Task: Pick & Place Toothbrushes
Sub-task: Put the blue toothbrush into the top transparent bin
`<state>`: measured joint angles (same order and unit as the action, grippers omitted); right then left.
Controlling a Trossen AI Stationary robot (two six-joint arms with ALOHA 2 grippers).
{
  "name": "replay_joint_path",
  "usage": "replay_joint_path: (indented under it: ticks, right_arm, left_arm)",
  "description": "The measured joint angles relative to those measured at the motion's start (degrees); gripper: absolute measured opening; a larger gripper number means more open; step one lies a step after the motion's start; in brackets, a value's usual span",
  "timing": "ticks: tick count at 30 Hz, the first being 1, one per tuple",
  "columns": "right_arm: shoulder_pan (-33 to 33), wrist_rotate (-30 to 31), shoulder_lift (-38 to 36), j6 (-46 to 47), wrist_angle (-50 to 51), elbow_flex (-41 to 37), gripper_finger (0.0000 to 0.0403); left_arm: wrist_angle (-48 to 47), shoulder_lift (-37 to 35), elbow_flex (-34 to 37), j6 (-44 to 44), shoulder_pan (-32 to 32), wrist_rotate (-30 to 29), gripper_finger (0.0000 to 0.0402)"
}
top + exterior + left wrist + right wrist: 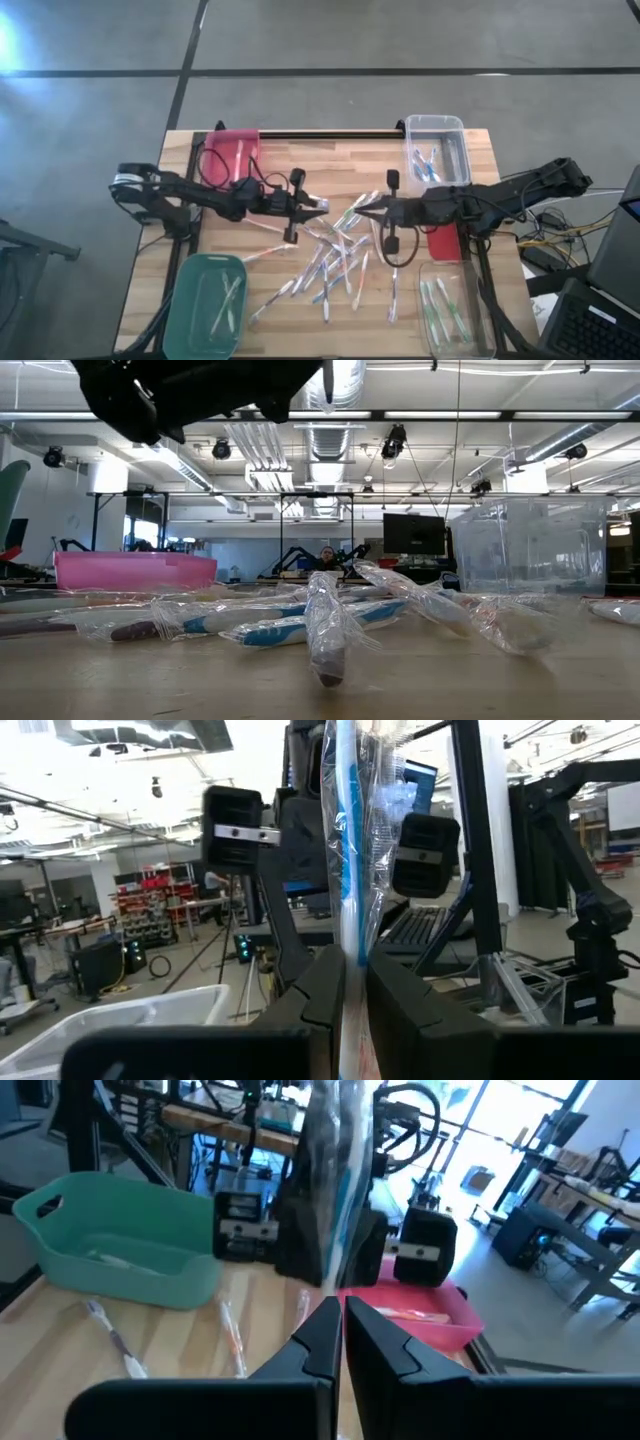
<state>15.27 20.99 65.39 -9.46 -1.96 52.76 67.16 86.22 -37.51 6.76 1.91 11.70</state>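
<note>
Front and centre at table height, we have a wrapped brush (pixel 325 632) lying end-on to us. The rest of the pile (pixel 335 262) is scattered behind it across the middle of the table (pixel 300 160).

Up above that pile, the two arms meet nose to nose. The left gripper (pixel 322 205) is clamped on the blue brush (pixel 347 840), which sits in a crinkly clear sleeve and stands up between its fingers. From the right, the right gripper (pixel 362 210) is shut on nothing, short of that same sleeve. Only the left gripper holds the brush, lifted clear of the table at mid-table.

We read this as a hand-over in mid-air, part way through the sorting. Some brushes already lie in the bins, and plenty are loose on the wood.

The clear bin (pixel 437 125) at the far right appears to hold blue-accented brushes, so we'd guess that's where this one goes, on the right arm's side. That would call for the right jaws to take hold first and the left to let go cleanly, with no tug on the slippery wrapper. The right arm would then swing back and right over that bin's rim before it opens. The sleeve is loose, so the grip may be on film more than on handle, and that is worth watching.

As for writing, we can read no brand, label or print on the wrappers, bins or arms.
</note>
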Motion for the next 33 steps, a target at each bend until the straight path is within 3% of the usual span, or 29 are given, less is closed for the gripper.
replay_joint_path:
  ticks: [6, 23, 33]
  right_arm:
    - [-0.28, 0.02, 0.0, -1.09, -0.11, 1.13, 0.0036]
    - [-1.68, 0.17, 0.02, -1.26, -0.44, 1.33, 0.0145]
    - [-1.68, 0.15, 0.02, -1.18, -0.5, 1.34, 0.0178]
  left_arm:
    - [0.19, 2.51, -3.08, -0.11, -0.25, 0.27, 0.0037]
    - [-0.22, 8.38, -11.61, 2.73, -0.26, 0.26, 0.0037]
    - [-5.25, 12.57, -18.84, 4.11, -0.26, 0.26, 0.0037]
